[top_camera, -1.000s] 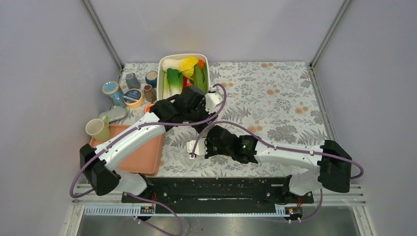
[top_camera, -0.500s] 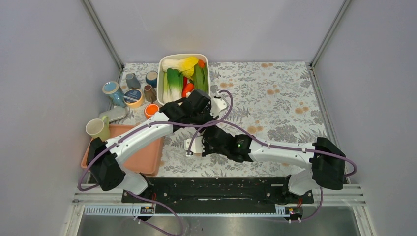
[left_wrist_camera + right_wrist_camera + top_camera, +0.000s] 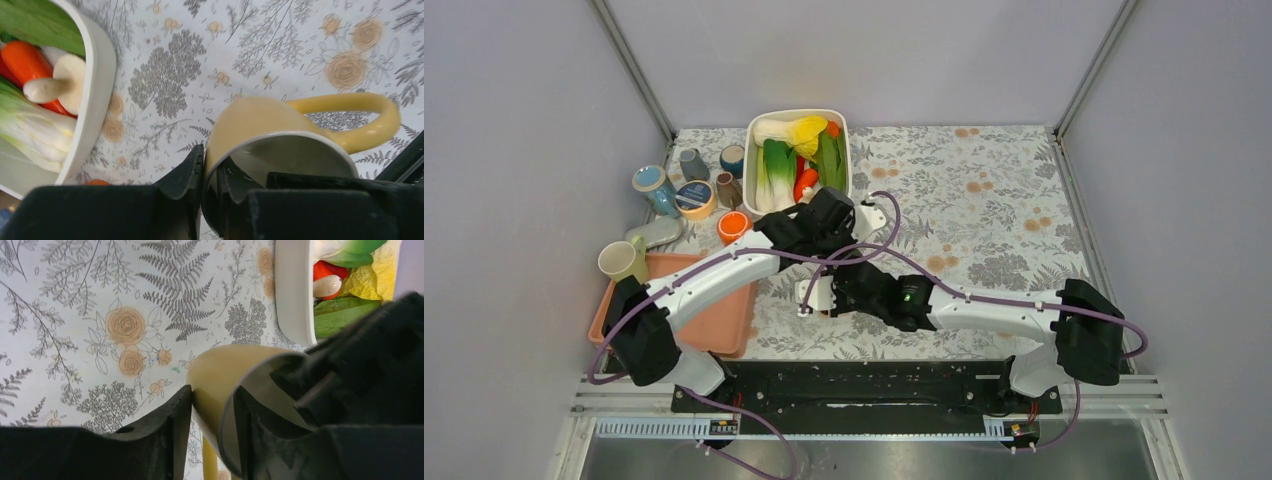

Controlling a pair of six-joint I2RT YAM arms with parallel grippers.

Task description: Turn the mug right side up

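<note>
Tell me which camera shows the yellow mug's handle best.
The left wrist view: the handle of the mug shows as a whole loop against the tablecloth. The right wrist view catches only a short stub of it at the bottom edge, below the mug's wall. In the top view the handle cannot be made out.

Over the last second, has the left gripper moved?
Yes. From above, the left gripper, clamped on the yellow mug, has hardly shifted sideways; it has mainly moved down.
</note>
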